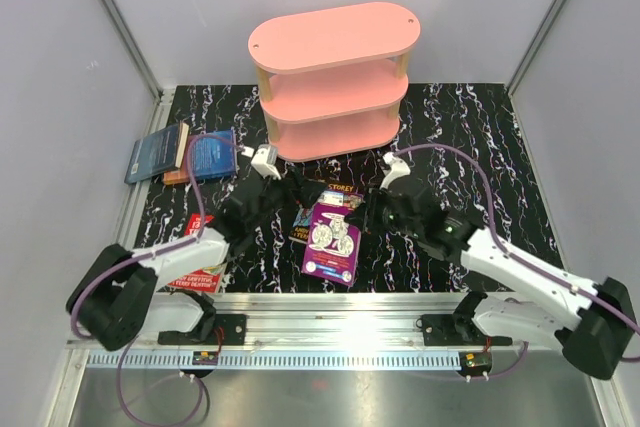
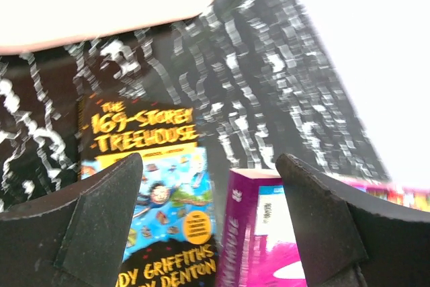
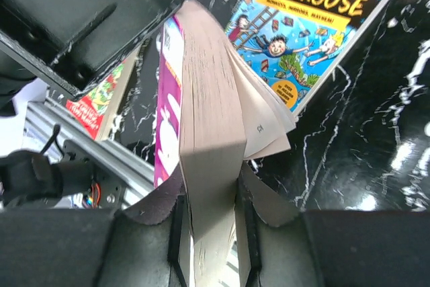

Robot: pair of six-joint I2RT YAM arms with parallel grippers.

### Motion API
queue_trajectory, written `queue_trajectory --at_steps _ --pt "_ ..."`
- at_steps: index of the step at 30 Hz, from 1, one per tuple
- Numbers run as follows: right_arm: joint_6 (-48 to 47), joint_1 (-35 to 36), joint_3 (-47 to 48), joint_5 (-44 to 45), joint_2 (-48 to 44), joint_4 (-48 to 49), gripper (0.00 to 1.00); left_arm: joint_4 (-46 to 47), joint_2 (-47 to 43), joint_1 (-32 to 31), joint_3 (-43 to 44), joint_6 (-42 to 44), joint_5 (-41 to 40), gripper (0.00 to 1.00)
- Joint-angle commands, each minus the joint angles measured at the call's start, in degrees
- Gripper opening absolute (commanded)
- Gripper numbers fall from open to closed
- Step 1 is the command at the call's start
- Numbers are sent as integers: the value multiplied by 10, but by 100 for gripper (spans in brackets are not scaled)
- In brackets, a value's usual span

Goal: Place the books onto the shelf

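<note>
1. Right wrist view showed the right gripper (image 3: 208, 233) clamped shut on the purple book (image 3: 166, 119), its pale page edge to the camera. One finger pressed on the purple cover. Loose leaves and the soft cover fanned away to either side, so it looked a floppy paperback held across its thickness.
2. The left gripper (image 2: 211, 213) stood wide open and held nothing. Its blunt dark fingers (image 2: 101, 220) hung above the Treehouse book (image 2: 144, 186) and one end of the purple book.
3. Both books sat just in front of the shelf (image 1: 335, 42), the purple one overlapping the glossy, brightly printed Treehouse cover.
4. The shelf was smooth pink, with three oval boards on pale wooden posts. No book showed on any tier.
5. Two dark blue books (image 1: 210, 155) lay flat, side by side, off the shelf's left end as seen from above. A red book (image 1: 203, 275) lay well in front of the shelf, beside the left arm.
6. By my reckoning the task had barely begun. Nothing was shelved, and the purple book was the first one in hand.
7. The table (image 1: 470, 127) under the shelf was shiny black, marbled with white veins.
</note>
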Motion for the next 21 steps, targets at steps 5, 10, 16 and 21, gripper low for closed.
queue_trajectory --at_steps 5,10,16,21 --pt "-42 -11 55 88 -110 8 0 110 -92 15 -100 36 134 89" --pt "-51 -10 72 99 -145 -17 0 205 -151 30 -148 24 209 99" --pt "-51 -10 78 81 -155 -9 0 376 -82 31 -142 -42 347 99" --pt "-41 -10 56 58 -164 34 0 633 84 30 -100 -208 451 98"
